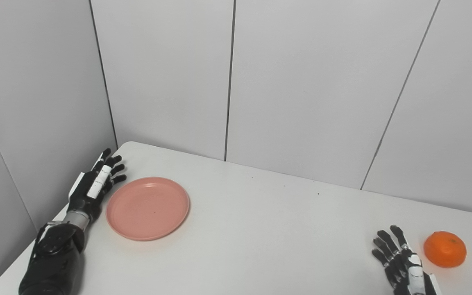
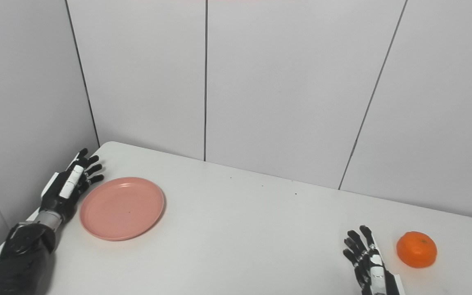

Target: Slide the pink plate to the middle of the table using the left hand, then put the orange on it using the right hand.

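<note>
A round pink plate lies flat on the white table, toward its left side. My left hand rests open just left of the plate's rim, fingers stretched toward the far wall, close to the rim; contact cannot be told. An orange sits near the table's right front. My right hand is open with fingers spread, a short gap left of the orange, holding nothing; its wrist is cut off by the bottom edge.
Grey wall panels stand close behind the table and along its left side. The table's left edge runs right beside my left forearm. Bare tabletop stretches between plate and orange.
</note>
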`<state>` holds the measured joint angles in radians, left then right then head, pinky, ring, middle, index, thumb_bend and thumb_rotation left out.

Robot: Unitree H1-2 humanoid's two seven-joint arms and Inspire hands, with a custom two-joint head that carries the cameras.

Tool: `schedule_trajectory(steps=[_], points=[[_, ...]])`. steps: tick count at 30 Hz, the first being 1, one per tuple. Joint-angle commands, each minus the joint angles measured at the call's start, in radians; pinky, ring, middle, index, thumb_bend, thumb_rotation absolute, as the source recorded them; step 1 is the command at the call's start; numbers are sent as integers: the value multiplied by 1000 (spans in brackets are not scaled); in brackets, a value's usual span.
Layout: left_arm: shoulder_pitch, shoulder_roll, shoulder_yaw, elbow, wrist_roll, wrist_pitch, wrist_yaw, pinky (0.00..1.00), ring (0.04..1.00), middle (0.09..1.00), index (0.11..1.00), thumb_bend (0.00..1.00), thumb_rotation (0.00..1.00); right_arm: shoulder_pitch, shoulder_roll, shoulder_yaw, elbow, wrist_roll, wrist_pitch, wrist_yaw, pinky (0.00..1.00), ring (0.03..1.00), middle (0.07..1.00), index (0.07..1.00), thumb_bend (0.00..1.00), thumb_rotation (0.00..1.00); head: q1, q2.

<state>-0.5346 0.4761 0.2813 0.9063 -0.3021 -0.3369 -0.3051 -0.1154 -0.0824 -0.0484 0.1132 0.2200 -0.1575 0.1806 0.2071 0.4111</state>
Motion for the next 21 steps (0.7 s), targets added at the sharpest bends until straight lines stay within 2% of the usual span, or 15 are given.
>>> schedule_trajectory(steps=[1,5,10,17,21], points=[[-4,-21,-17,-38,-6,25,-20,869,931,968,1000,1000,764,78,22,10,63,4,20,1,903,903,906,954,801,1000,-1,0],[11,-36,-38,-73,24,49,5,891,946,976,1000,972,806,79,22,9,61,6,23,2,902,902,907,956,805,1000,-6,4],[19,-45,-56,-68,21,50,-20,858,943,983,1000,1000,819,79,23,8,58,14,29,4,896,895,901,949,823,1000,-6,4],[49,-60,-70,-138,12,85,-15,824,926,994,1000,1000,816,81,23,10,54,12,31,4,903,900,908,958,827,1000,-10,8],[47,-63,-67,-108,9,63,-22,802,906,972,1000,1000,804,81,24,11,55,8,32,2,902,899,906,957,833,1000,-13,10]])
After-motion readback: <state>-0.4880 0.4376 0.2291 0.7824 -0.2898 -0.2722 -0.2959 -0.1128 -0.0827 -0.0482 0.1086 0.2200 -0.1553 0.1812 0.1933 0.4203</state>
